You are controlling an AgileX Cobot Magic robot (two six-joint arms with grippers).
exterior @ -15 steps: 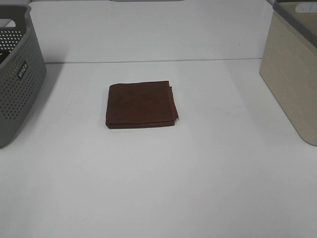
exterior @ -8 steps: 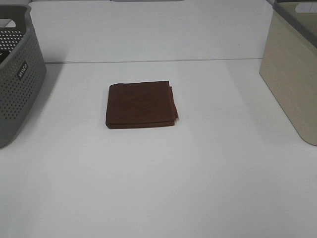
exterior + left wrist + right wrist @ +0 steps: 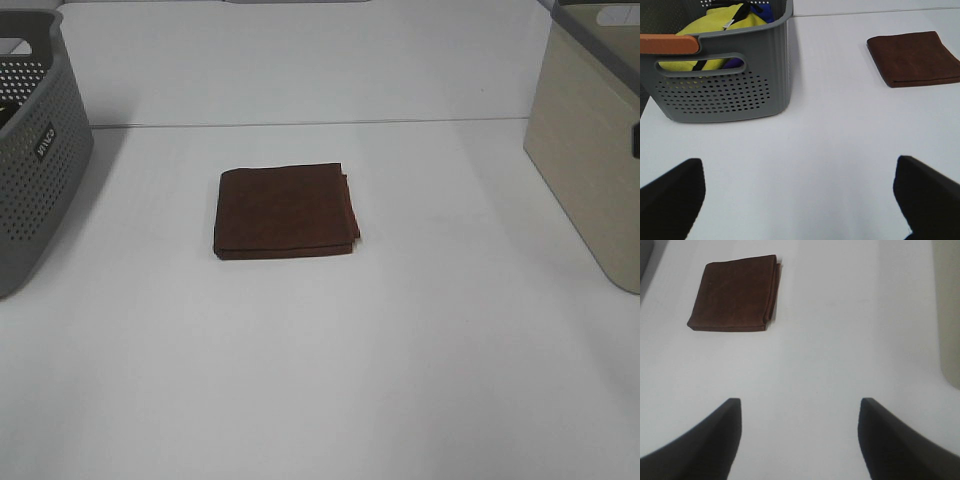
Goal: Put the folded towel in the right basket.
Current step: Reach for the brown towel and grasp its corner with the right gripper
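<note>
The folded brown towel [image 3: 286, 211] lies flat in the middle of the white table. It also shows in the left wrist view [image 3: 914, 57] and the right wrist view [image 3: 735, 292]. The right basket [image 3: 590, 150] is beige with a grey rim and stands at the table's right edge; its wall shows in the right wrist view [image 3: 950, 315]. My left gripper [image 3: 799, 165] is open and empty, well short of the towel. My right gripper [image 3: 800, 402] is open and empty, with the towel ahead of it. A small dark part shows at the exterior view's right edge.
A grey perforated basket [image 3: 35, 150] stands at the table's left edge. In the left wrist view this grey basket [image 3: 725, 85] holds yellow and dark cloths. The table's back edge runs behind the towel.
A small dark part has come into the exterior view at the right edge, in front of the beige basket. The towel has not moved.
</note>
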